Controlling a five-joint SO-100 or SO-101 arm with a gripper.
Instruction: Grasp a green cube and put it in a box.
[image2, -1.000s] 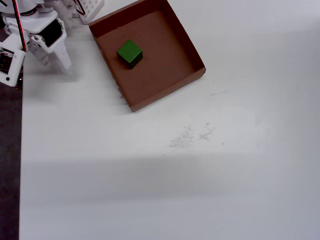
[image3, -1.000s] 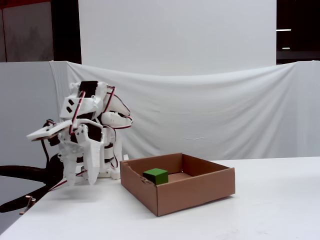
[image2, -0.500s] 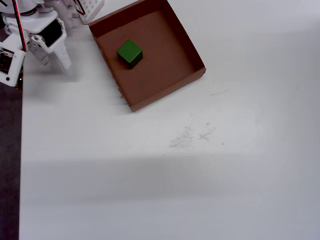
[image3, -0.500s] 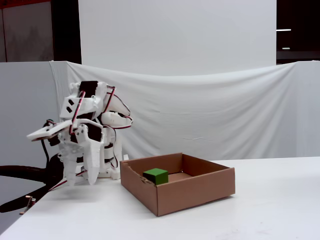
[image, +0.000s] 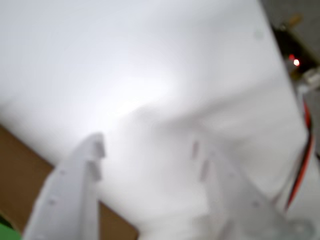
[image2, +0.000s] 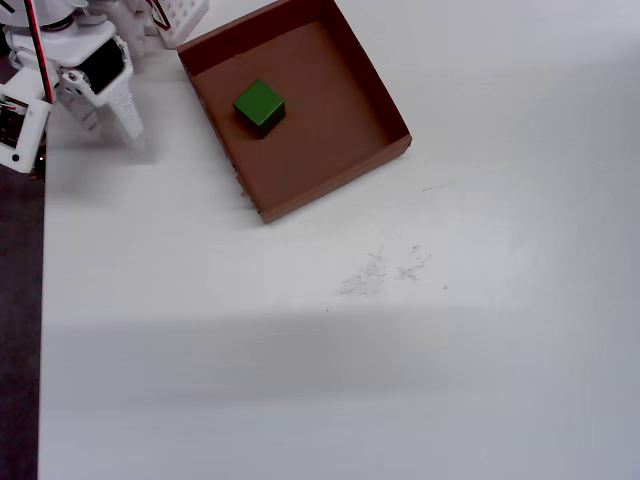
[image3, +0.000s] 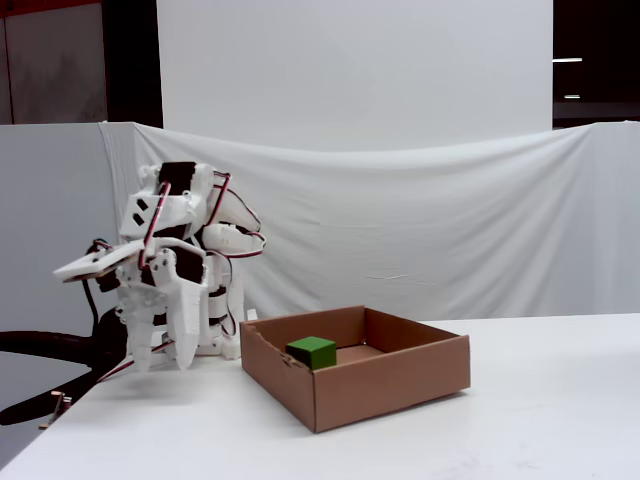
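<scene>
The green cube (image2: 260, 103) lies on the floor of the brown box (image2: 330, 120), toward its left side in the overhead view. The fixed view shows the green cube (image3: 311, 350) just behind the near wall of the box (image3: 390, 385). My white gripper (image2: 115, 128) hangs to the left of the box, outside it, fingers pointing down over the white table. In the fixed view the gripper (image3: 162, 365) is folded close to the arm's base. The blurred wrist view shows the gripper (image: 147, 145) open, with only bare table between the fingers and a brown piece of the box (image: 20, 190) at lower left.
A small white perforated part (image2: 180, 18) sits at the top edge beside the box's far corner. The table's left edge (image2: 42, 300) runs just left of the gripper, with dark floor beyond. Faint scuff marks (image2: 385, 268) lie below the box. A white cloth backdrop (image3: 420, 230) hangs behind.
</scene>
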